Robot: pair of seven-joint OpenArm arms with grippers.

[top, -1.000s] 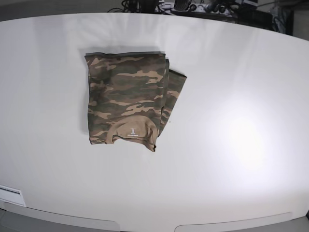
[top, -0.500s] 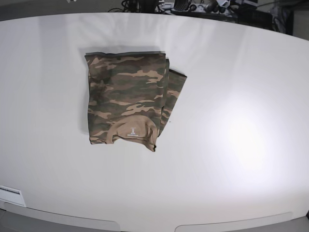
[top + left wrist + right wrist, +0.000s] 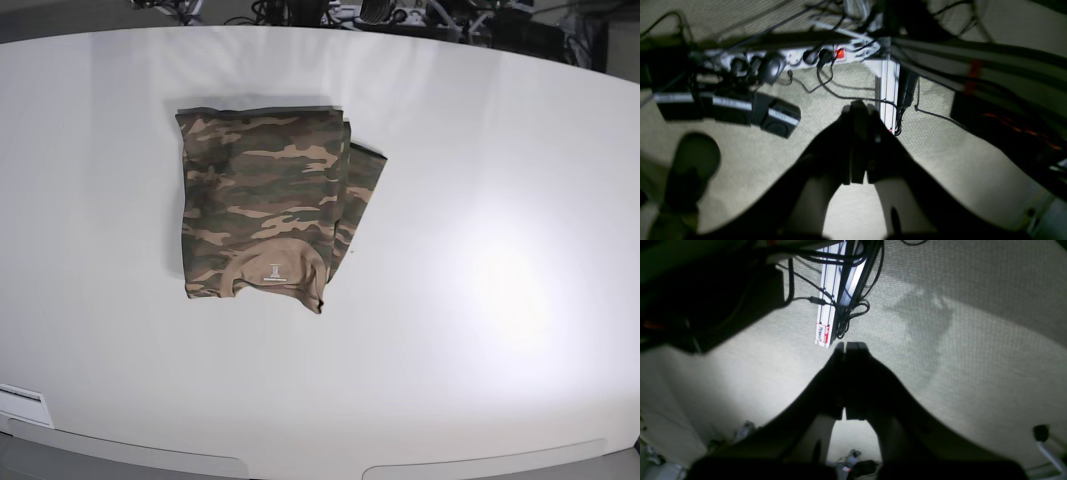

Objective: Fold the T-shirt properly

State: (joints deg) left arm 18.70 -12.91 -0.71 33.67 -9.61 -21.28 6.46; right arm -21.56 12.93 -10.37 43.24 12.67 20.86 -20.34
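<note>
The camouflage T-shirt (image 3: 265,200) lies folded into a rough rectangle on the white table (image 3: 480,200), left of centre in the base view. Its tan inner neck with a small label (image 3: 273,271) faces the front edge, and a folded layer sticks out along its right side. Parts of both arms just show at the top edge of the base view. My left gripper (image 3: 858,115) is shut and empty, hanging over the carpeted floor. My right gripper (image 3: 850,348) is shut and empty, also over the floor. The shirt does not show in either wrist view.
A white strip (image 3: 22,403) sits at the table's front left corner. Cables and equipment line the far edge (image 3: 400,15). Below the left gripper lie a power strip (image 3: 790,56), black adapters (image 3: 780,116) and an aluminium rail (image 3: 888,86). The rail also shows in the right wrist view (image 3: 833,303).
</note>
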